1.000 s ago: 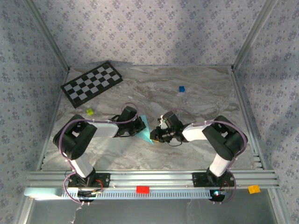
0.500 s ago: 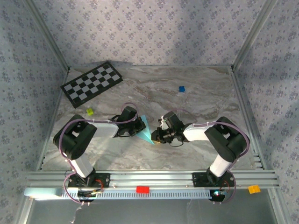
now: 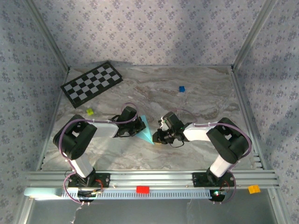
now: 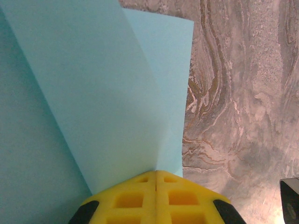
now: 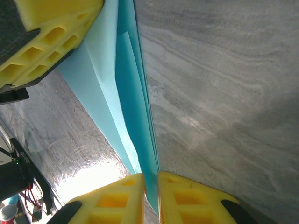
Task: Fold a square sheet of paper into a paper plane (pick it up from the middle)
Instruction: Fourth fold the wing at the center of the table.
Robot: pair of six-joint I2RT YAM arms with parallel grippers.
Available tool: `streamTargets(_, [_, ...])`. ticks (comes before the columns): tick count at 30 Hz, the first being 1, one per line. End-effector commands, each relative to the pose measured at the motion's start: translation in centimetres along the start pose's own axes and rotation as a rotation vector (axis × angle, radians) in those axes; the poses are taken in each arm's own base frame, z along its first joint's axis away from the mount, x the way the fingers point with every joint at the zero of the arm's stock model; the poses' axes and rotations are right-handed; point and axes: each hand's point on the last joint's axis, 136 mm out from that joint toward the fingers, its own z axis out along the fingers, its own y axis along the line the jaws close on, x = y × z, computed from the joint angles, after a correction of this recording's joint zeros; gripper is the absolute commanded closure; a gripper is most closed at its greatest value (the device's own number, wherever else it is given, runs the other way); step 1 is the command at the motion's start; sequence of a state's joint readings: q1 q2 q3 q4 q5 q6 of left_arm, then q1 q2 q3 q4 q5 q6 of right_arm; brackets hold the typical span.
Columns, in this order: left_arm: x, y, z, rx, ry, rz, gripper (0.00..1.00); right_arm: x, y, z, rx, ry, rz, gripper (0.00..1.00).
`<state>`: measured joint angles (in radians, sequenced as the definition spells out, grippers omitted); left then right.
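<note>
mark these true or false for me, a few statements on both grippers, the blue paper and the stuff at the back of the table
1. The left gripper is shut on the folded light sky-blue paper. True.
2. The right gripper hangs open, clear of the paper. False: its yellow fingers pinch the paper's edge.
3. The black-and-white checkerboard lies at the far left corner. True.
4. The tiny dark-blue cube sits on the checkerboard. False: it sits on the bare marble table, well apart.
</note>
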<state>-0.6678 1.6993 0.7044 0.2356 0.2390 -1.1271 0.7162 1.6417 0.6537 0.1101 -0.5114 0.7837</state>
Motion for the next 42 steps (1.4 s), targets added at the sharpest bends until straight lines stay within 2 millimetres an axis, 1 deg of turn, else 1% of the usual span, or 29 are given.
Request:
streamTargets(1, [0.0,1.5,0.2,-0.043,-0.008,-0.020,1.00,0.9,-1.0,0.1,0.055,0.034,0.006,0.84])
streamTargets(9, [-0.1,1.6,0.0,-0.043,-0.012,-0.023,1.00,-1.4,2.0,-1.8,-0.025,-0.051,-0.043,0.81])
streamTargets(11, [0.0,1.6,0.0,-0.042,-0.011,-0.022,1.00,-1.8,2.8,-2.1,-0.050,-0.067,-0.060,0.80])
streamTargets(14, [0.0,1.5,0.0,-0.040,-0.013,-0.021,1.00,-2.0,3.6,-2.0,-0.069,-0.062,-0.081,0.75])
streamTargets(18, [0.0,1.6,0.0,-0.041,-0.013,-0.022,1.00,-2.1,3.1,-1.1,-0.025,-0.044,-0.086,0.72])
streamTargets(20, [0.0,1.6,0.0,-0.040,-0.012,-0.021,1.00,-2.0,2.4,-0.7,0.021,-0.036,-0.091,0.71])
streamTargets(27, [0.0,1.4,0.0,-0.035,-0.013,-0.021,1.00,-0.9,0.6,0.5,0.100,0.015,-0.096,0.71])
streamTargets(31, [0.0,1.4,0.0,-0.036,-0.011,-0.022,1.00,-0.3,-0.2,0.9,0.113,0.029,-0.085,0.73])
streamTargets(34, [0.0,1.4,0.1,-0.036,-0.010,-0.021,1.00,0.1,-0.4,1.0,0.105,0.033,-0.075,0.79])
streamTargets(39, [0.0,1.5,0.1,-0.038,-0.010,-0.023,1.00,0.6,-0.7,1.1,0.084,0.042,-0.046,0.81])
streamTargets(42, [0.1,1.5,0.1,-0.040,-0.009,-0.022,1.00,1.1,-1.5,1.1,0.099,0.049,-0.020,0.83])
